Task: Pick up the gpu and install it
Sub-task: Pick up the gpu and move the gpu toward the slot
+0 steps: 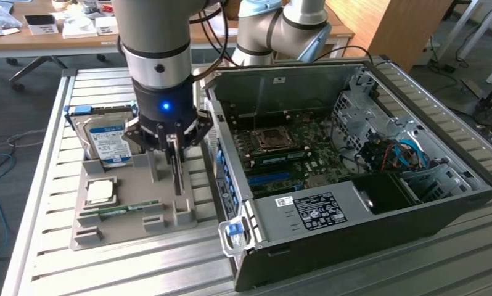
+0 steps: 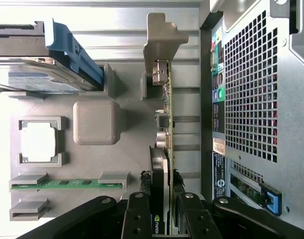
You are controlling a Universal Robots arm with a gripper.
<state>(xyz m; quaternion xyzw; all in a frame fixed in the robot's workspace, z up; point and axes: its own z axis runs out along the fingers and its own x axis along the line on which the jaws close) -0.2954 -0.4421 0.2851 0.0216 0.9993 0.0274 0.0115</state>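
Jaws, one pair, were drawn in narrow on the gpu (image 2: 167,114), with one black finger (image 2: 137,216) pressed against each face at the fan end of the card. The single gpu stood on edge along the case-side rim of the grey tray (image 1: 139,231), its silvery end bracket (image 2: 161,37) at the end away from the grip. Whether its lower edge had left the tray slots could not be told.

In the exterior view the arm (image 1: 155,55) hung straight down over the tray, a blue light glowing on its wrist. The tray carried three other parts. One hard drive (image 1: 108,143) in a blue carrier stood at about 10 o'clock from the grip. One square processor chip (image 1: 100,191) lay at 8 o'clock. One green memory stick (image 1: 123,209) stood on its long edge at 7 o'clock, just beside the chip.

One open computer case (image 1: 353,166) lay on its side at 3 o'clock from the tray, close beside it, with its motherboard (image 1: 287,148) exposed. Tray and case both rested on the slatted metal tabletop (image 1: 41,259).
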